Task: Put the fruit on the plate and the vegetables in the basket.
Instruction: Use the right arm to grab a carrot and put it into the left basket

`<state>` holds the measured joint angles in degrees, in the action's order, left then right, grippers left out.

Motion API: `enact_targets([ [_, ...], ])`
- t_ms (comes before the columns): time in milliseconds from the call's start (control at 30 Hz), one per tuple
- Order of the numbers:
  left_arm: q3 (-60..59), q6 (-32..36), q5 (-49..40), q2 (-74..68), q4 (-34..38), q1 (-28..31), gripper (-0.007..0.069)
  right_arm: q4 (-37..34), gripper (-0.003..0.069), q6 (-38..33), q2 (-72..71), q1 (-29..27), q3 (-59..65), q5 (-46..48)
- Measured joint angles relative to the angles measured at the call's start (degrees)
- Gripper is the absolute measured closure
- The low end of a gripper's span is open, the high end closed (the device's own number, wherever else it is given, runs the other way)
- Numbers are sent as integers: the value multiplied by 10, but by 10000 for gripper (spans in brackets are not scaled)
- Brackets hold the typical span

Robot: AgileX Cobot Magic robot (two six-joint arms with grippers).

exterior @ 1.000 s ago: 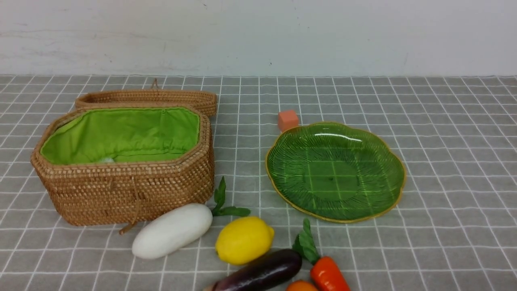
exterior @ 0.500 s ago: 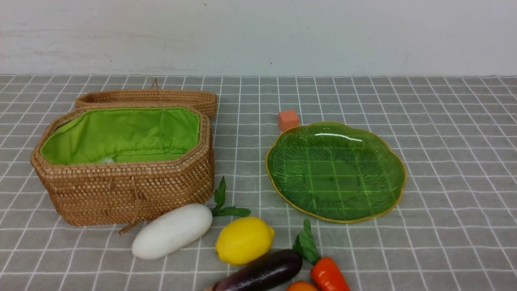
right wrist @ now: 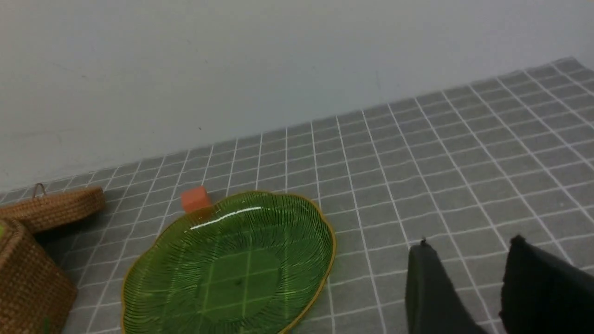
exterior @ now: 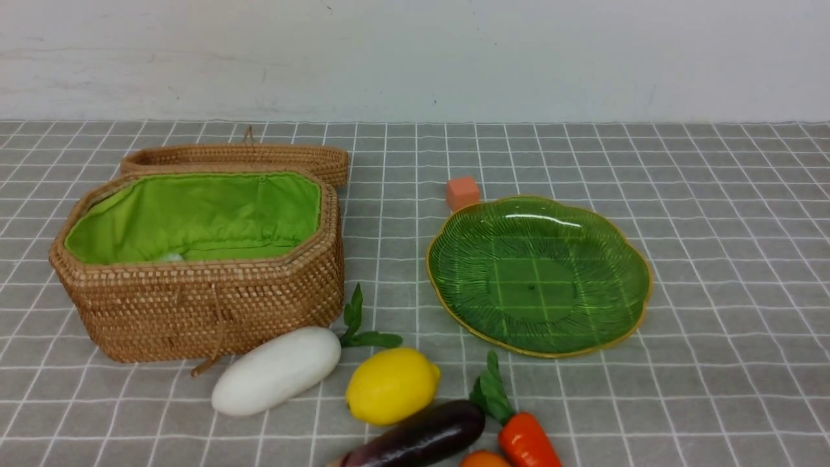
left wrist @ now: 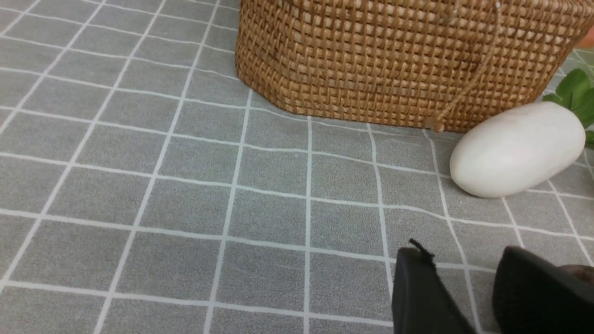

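Note:
The woven basket (exterior: 207, 305) stands open at the left, its green lining bare, and the green plate (exterior: 538, 275) lies empty at the right. Along the front edge lie the white vegetable (exterior: 275, 370), the lemon (exterior: 392, 386), the aubergine (exterior: 421, 438), the carrot (exterior: 525, 442) and a sliver of an orange-yellow fruit (exterior: 483, 459). Neither gripper shows in the front view. My left gripper (left wrist: 464, 253) hangs open over bare cloth, short of the white vegetable (left wrist: 517, 148) and the basket (left wrist: 394, 60). My right gripper (right wrist: 469, 246) is open beside the plate (right wrist: 232, 264).
The basket's lid (exterior: 240, 159) lies behind it. A small orange cube (exterior: 462, 192) sits at the plate's far rim. A grey checked cloth (exterior: 713, 227) covers the table up to a white wall. Something dark brown (left wrist: 577, 271) peeks from behind one left finger.

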<state>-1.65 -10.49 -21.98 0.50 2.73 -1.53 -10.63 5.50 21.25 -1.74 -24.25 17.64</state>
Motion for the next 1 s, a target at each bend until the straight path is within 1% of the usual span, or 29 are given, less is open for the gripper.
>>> enact_targets([
  [67,0,0,0,0,0,0,386,-32,418,1,19,0,6,-4],
  [100,0,0,0,0,0,0,386,-36,418,1,23,0,6,-4],
  [133,0,0,0,0,0,0,386,-58,418,-17,39,1,7,6],
  [200,0,0,0,0,0,0,386,-64,418,-34,48,4,5,15],
  [233,0,0,0,0,0,0,386,-78,418,-86,75,14,-7,54],
  [267,0,0,0,0,0,0,386,-80,418,-91,78,14,-9,67],
  [333,0,0,0,0,0,0,386,-96,418,-139,123,28,-43,146],
  [400,0,0,0,0,0,0,386,-102,417,-171,172,45,-82,218],
  [567,0,0,0,0,0,0,386,-106,393,-189,267,89,-146,261],
  [667,0,0,0,0,0,0,386,-93,353,-208,334,135,-168,272],
  [767,0,0,0,0,0,0,386,-66,289,-213,404,198,-179,273],
  [800,0,0,0,0,0,0,386,-61,279,-213,412,202,-181,272],
  [833,0,0,0,0,0,0,386,-48,245,-210,438,225,-184,267],
  [900,0,0,0,0,0,0,386,-34,201,-210,466,249,-188,257],
  [1000,0,0,0,0,0,0,386,-15,162,-210,512,281,-197,245],
])
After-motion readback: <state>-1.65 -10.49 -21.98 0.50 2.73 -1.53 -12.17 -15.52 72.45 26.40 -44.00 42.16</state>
